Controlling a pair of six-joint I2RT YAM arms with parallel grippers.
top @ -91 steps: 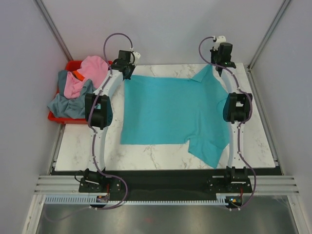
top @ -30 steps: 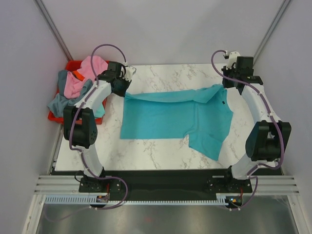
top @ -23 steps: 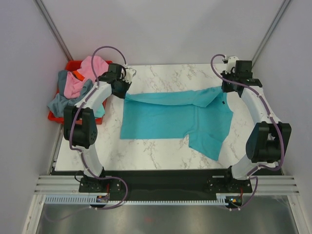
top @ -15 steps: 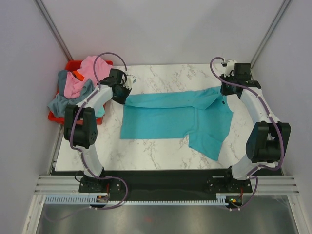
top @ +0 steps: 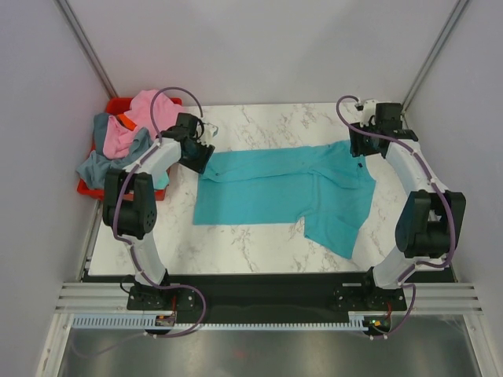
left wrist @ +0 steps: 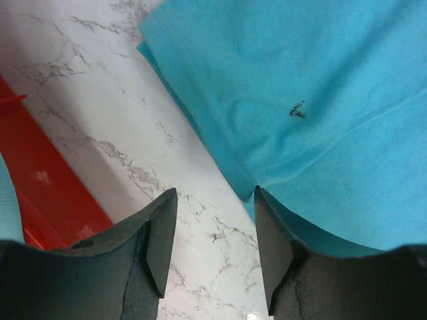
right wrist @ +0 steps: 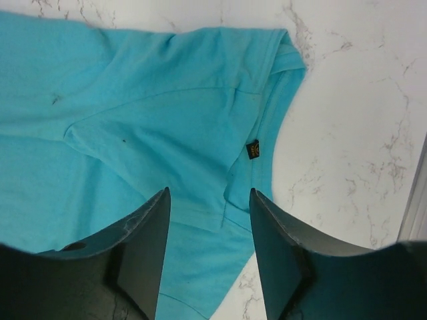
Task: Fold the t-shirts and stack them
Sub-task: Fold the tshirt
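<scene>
A bright teal t-shirt (top: pixel 275 184) lies on the marble table with its far part folded over toward the near side. My left gripper (top: pixel 201 151) hovers at the shirt's far left corner; in the left wrist view it (left wrist: pixel 215 200) is open over bare marble, the teal cloth (left wrist: pixel 320 80) just beyond the right finger. My right gripper (top: pixel 357 146) is at the far right corner; in the right wrist view it (right wrist: pixel 209 197) stands open above the cloth (right wrist: pixel 153 113), holding nothing. More t-shirts, pink (top: pixel 149 110) and grey-blue (top: pixel 102 169), are heaped at the left.
The heap sits in and over a red bin (top: pixel 118 101) at the table's far left; its red wall (left wrist: pixel 47 193) shows close to my left gripper. One sleeve (top: pixel 334 232) points toward the near right. A small dark label (right wrist: pixel 253 149) sits on the shirt.
Both grippers carried the shirt's far edge toward the near side, lowered it onto the shirt and opened, letting go. The fold now lies flat.
</scene>
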